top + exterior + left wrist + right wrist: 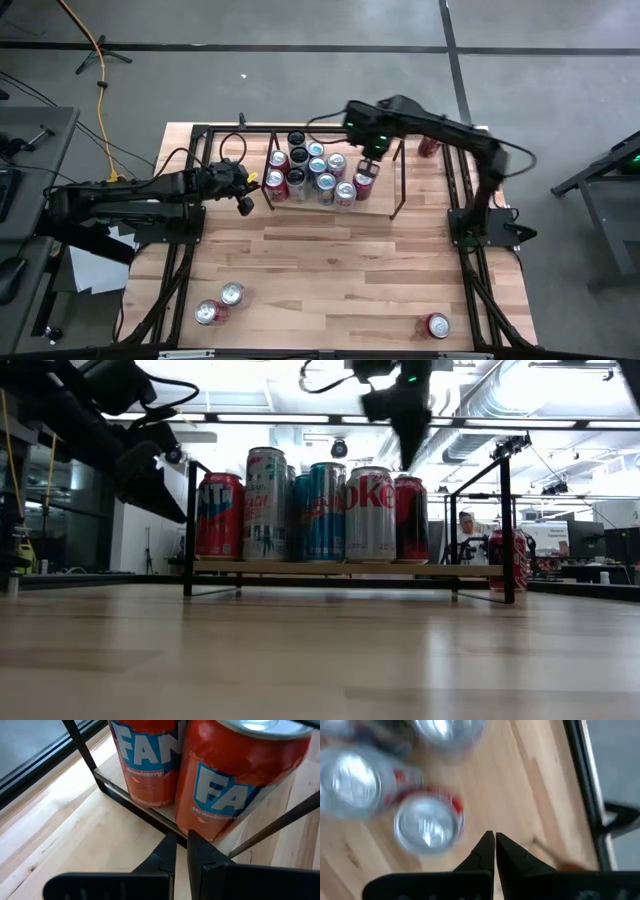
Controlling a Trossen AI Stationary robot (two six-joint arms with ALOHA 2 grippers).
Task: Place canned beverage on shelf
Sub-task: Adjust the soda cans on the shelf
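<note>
From above, the shelf stands at the far middle of the wooden table, and a cluster of cans fills its left half, packed close together with tops up. The right gripper hangs over the right edge of that cluster, its fingers pressed together and holding nothing; its own camera looks straight down past the closed tips onto a silver can top with a red rim just beside them, a detail the overhead picture only hints at. The left gripper sits at the shelf's left end, also pressed together and empty, and its wrist camera shows what the top view cannot: two orange strawberry cans standing on the shelf just beyond the fingertips, with the shelf's thin black rod crossing between. The table-level view gives the labels and the height, a row of upright cans side by side on the shelf board, and a person far back in the room. Only the top view shows all the cans away from the shelf: two near the front left, one at the front right and one behind the shelf's far right corner.
</note>
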